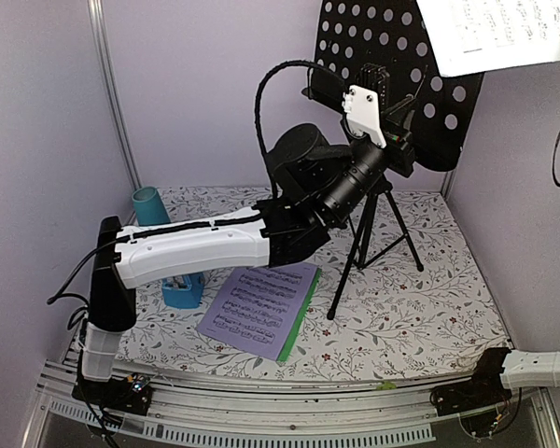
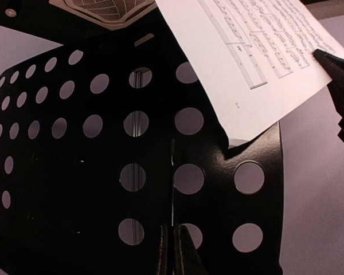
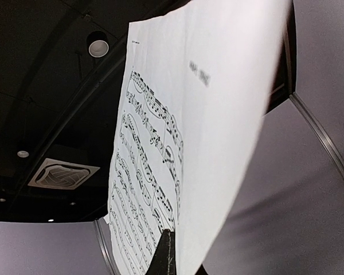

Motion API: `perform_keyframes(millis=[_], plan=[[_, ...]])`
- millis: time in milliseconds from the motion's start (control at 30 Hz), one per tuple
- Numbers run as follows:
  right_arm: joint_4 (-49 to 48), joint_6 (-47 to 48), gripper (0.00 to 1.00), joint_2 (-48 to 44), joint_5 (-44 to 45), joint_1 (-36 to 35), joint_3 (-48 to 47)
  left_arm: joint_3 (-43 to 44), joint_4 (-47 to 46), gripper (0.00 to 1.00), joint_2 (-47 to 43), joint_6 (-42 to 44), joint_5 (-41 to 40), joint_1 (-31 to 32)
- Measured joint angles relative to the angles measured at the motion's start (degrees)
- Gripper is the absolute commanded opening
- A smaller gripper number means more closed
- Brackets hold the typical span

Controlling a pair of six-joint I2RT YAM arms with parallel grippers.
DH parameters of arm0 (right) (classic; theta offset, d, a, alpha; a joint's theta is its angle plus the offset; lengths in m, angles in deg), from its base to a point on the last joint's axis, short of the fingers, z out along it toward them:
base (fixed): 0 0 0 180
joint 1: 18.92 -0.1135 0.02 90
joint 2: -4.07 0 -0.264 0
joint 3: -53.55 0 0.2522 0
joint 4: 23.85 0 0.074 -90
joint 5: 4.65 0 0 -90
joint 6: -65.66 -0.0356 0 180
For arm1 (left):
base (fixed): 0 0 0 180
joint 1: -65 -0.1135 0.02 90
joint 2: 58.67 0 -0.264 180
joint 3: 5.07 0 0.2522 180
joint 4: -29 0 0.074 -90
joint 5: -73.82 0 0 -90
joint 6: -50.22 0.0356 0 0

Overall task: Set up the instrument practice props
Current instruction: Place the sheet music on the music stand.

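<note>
Lilac walls are boxing in a floral-print tabletop [image 1: 420,308], where the black tripod music stand [image 1: 436,131] is standing just right of centre, its rigid desk punched with round holes. The right end effector [image 2: 331,64] is pinching a thin, limp white sheet of music [image 1: 495,33] by the desk's upper right corner, while the left end effector [image 2: 172,249] is sitting closed at the desk's lower edge; whether it is gripping that edge I cannot tell. Placing this page seems to be the step in hand, and the next move is calling for lowering it flat against the desk, while a green-backed page [image 1: 259,308] and the small blue container [image 1: 182,291] are lying near left.
</note>
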Motion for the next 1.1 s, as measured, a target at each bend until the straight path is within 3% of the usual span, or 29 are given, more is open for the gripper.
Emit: perform_keyframes(millis=[467,933,1100], plan=[[-15.8,11.26,0.0,8.85,-0.17,-0.44,0.52,1.09,-0.55,0.0,1.07,0.15,0.04,0.0],[-31.74,37.81,0.0,17.51,-1.7,-11.96,5.27,1.42,-0.35,0.0,1.27,0.83,0.04,0.02],[-31.47,43.12,0.0,18.69,-1.53,-12.39,5.25,1.42,-0.35,0.0,1.27,0.85,0.04,0.02]])
